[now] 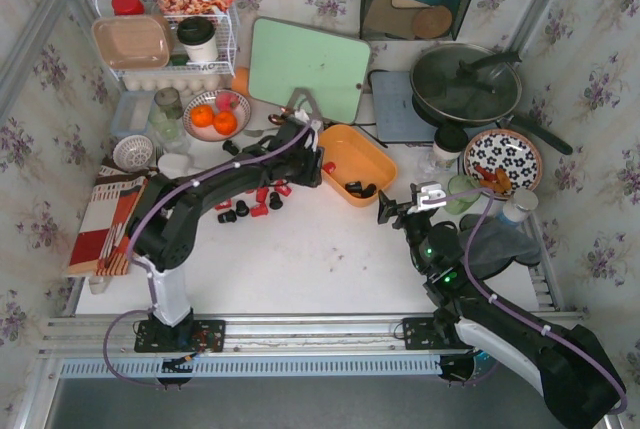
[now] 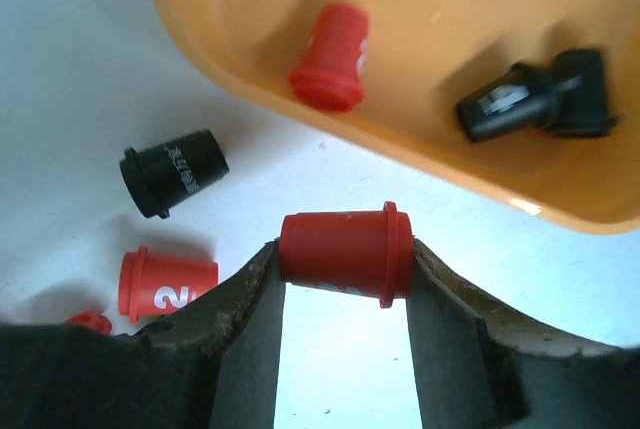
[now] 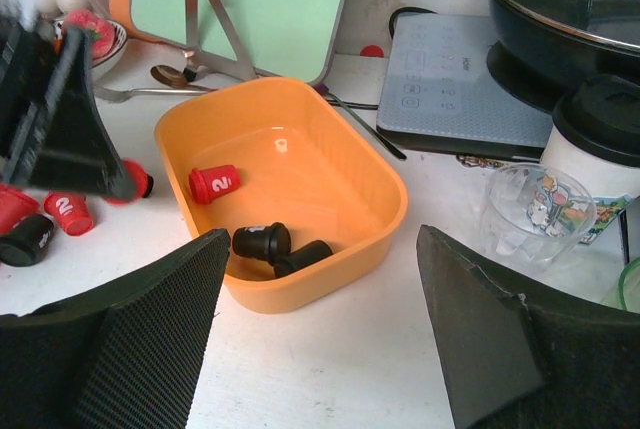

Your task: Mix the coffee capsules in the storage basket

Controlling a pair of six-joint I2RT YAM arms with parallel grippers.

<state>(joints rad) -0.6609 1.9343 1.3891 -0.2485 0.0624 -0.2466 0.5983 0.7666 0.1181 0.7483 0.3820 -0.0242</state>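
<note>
The orange storage basket (image 1: 362, 154) sits mid-table with one red capsule (image 3: 213, 183) and two black capsules (image 3: 262, 241) inside. My left gripper (image 1: 318, 161) hovers at the basket's left rim, shut on a red coffee capsule (image 2: 345, 254) held sideways between both fingertips (image 2: 250, 284), just outside the basket wall (image 2: 450, 164). Several red and black capsules (image 1: 255, 199) lie loose on the table to the left, among them a black one (image 2: 175, 171) and a red one (image 2: 165, 284). To the basket's right, my right gripper (image 1: 395, 209) is open and holds nothing, facing the basket (image 3: 300, 294).
Behind the basket stand a green cutting board (image 1: 308, 69) and an induction hob (image 3: 460, 79) with a lidded pan (image 1: 465, 84). A bowl of oranges (image 1: 215, 117) and a white wire rack (image 1: 165, 34) sit back left. A glass cup (image 3: 535, 211) and a flowered plate (image 1: 503, 161) are right.
</note>
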